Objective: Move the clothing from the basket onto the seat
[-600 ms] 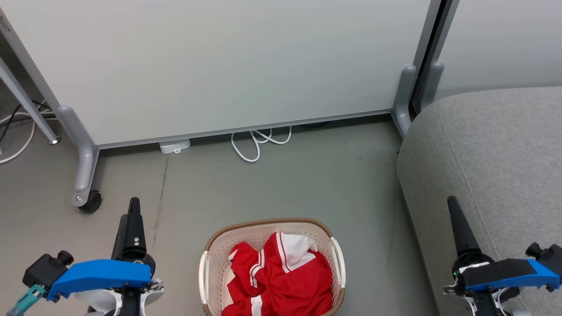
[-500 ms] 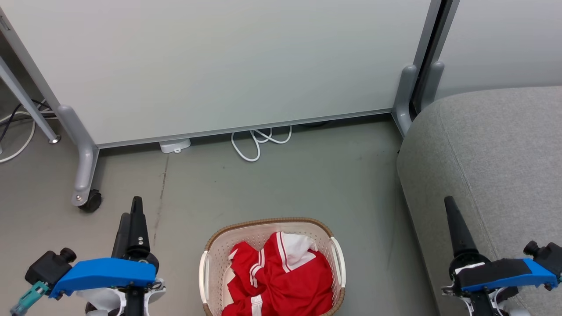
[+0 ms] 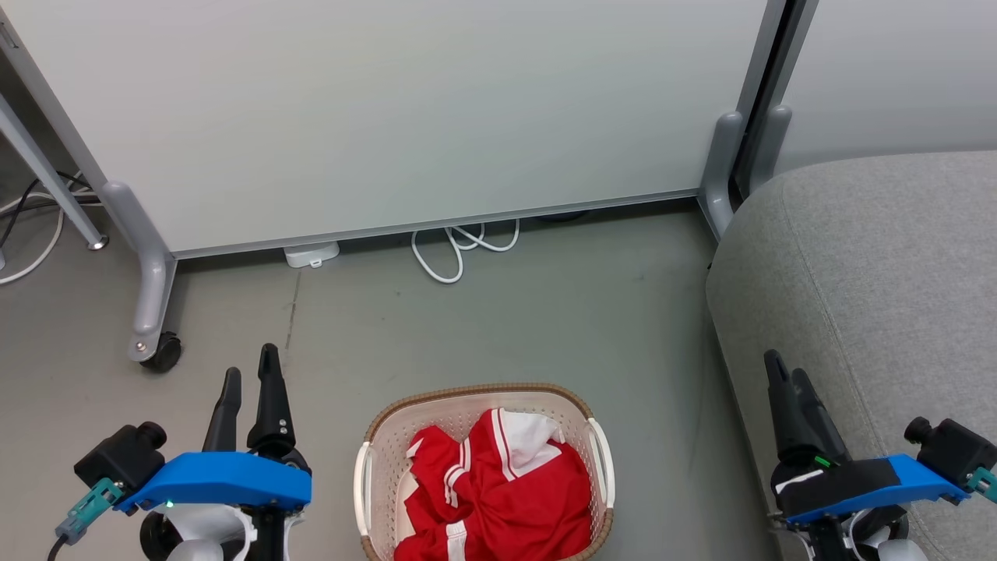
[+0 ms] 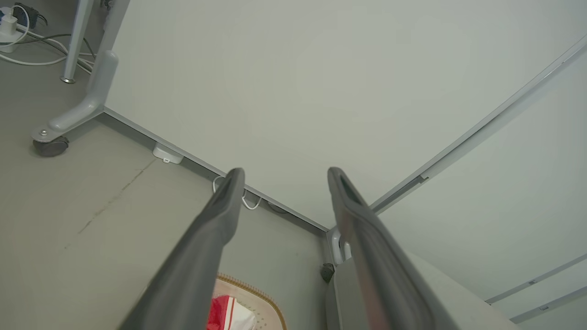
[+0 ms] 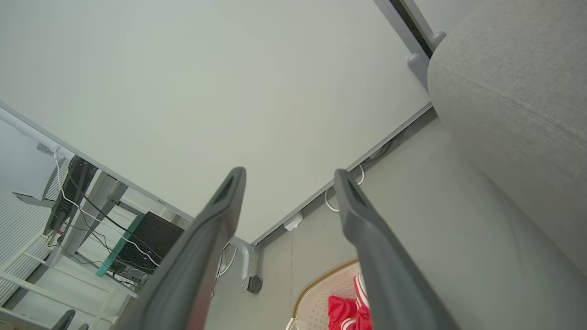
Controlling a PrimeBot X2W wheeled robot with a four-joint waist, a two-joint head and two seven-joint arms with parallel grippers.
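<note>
Red clothing (image 3: 498, 491) with white stripes lies bundled in the cream basket (image 3: 374, 452) on the floor at the bottom centre of the head view. A corner of that clothing (image 4: 224, 314) and of the basket rim (image 4: 257, 293) shows low in the left wrist view; the clothing (image 5: 346, 311) and the basket (image 5: 316, 298) also appear in the right wrist view. The grey seat (image 3: 880, 273) fills the right side. My left gripper (image 3: 249, 374) is open, left of the basket. My right gripper (image 3: 783, 370) is open by the seat's front edge, right of the basket. Both are empty.
A pale partition panel (image 3: 389, 117) on grey wheeled feet (image 3: 152, 312) stands behind the basket. A white cable (image 3: 456, 249) and a small white box (image 3: 311, 255) lie along its bottom edge. Bare grey floor (image 3: 506, 327) lies between the panel and the basket.
Both grippers turned inward toward the basket, so the left one's two fingers now show farther apart and the right one shows two fingers instead of one. The left one shifted right, the right one shifted left.
</note>
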